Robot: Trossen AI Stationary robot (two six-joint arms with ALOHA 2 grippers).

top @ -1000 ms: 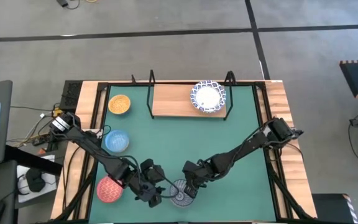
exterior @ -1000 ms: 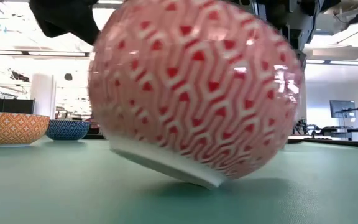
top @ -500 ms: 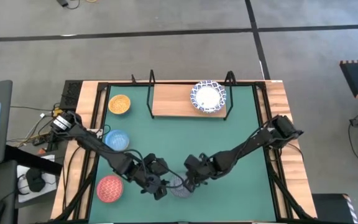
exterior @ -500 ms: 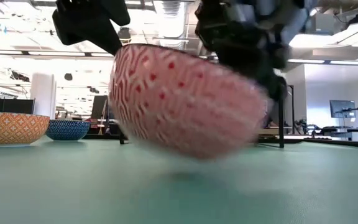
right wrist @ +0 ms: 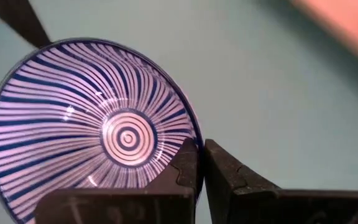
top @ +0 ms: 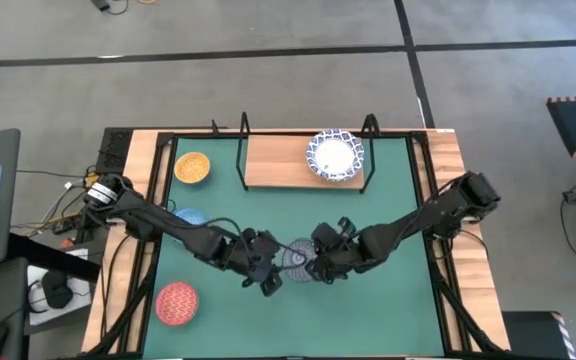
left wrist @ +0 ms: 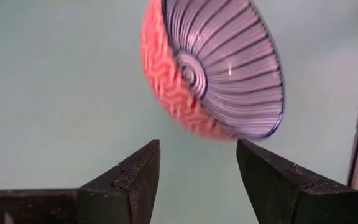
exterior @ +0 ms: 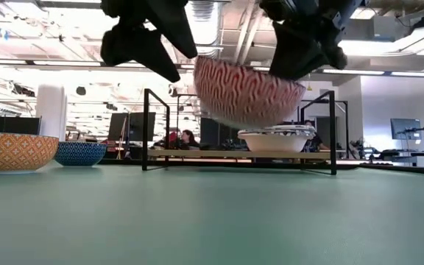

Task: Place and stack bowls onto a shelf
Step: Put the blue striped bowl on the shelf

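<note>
Striped bowl [top: 295, 257]: we see it lifted clear of the green mat [top: 388, 200], in front of the shelf [top: 288, 162]; inside dark blue stripes, outside red and white zigzag.
Right gripper [right wrist: 199, 163]: we see its fingers pinched on the rim of the striped bowl, on the side away from the left gripper.
Left gripper [left wrist: 197, 180]: fingers spread, holding nothing, just beside the striped bowl and not touching it.
Shelf: at the far edge of the bench [top: 452, 170], well behind the striped bowl.
White bowl [top: 335, 155]: we find it on the shelf's right end.
Red bowl [top: 177, 303]: on the mat, near and to the left of the striped bowl.
Blue bowl [top: 190, 216]: left of the striped bowl, partly under the left arm.
Yellow bowl [top: 192, 167]: just left of the shelf.
</note>
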